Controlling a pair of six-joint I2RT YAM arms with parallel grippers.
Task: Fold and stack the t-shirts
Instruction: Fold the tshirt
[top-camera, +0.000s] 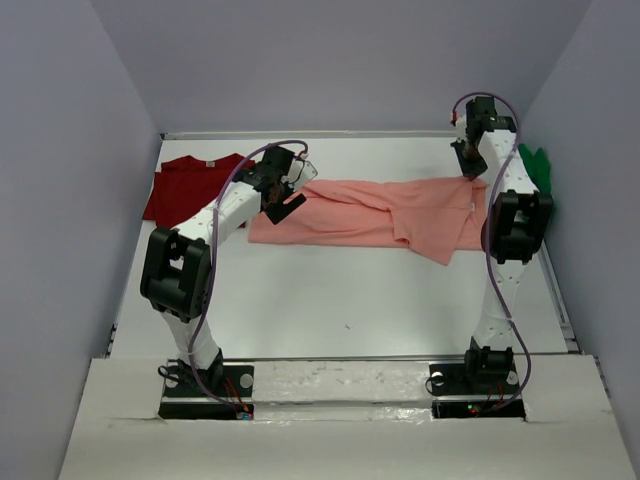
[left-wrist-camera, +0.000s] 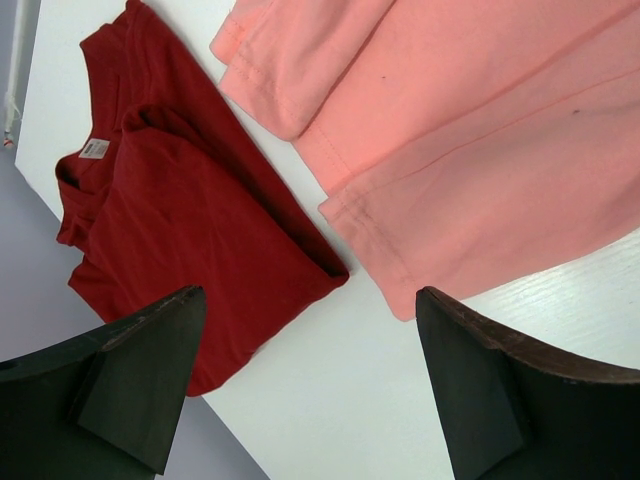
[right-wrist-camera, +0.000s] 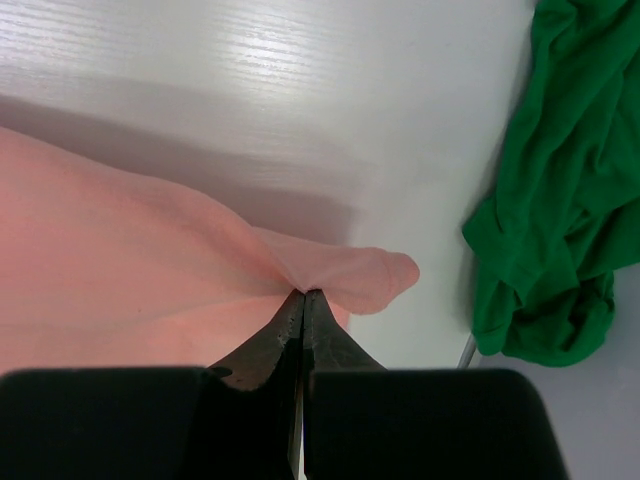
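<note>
While your right gripper (right-wrist-camera: 303, 293) pinches the pink shirt (top-camera: 370, 210), your left gripper (left-wrist-camera: 307, 297) hangs released; the fold needs it gripping too.

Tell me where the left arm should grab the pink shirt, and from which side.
Probably the left-end hem corner of the salmon-pink shirt, from straight above: it lies flat on bare table, under the open left gripper. The dark red shirt lies close by. The right gripper clamps the opposite end.
</note>
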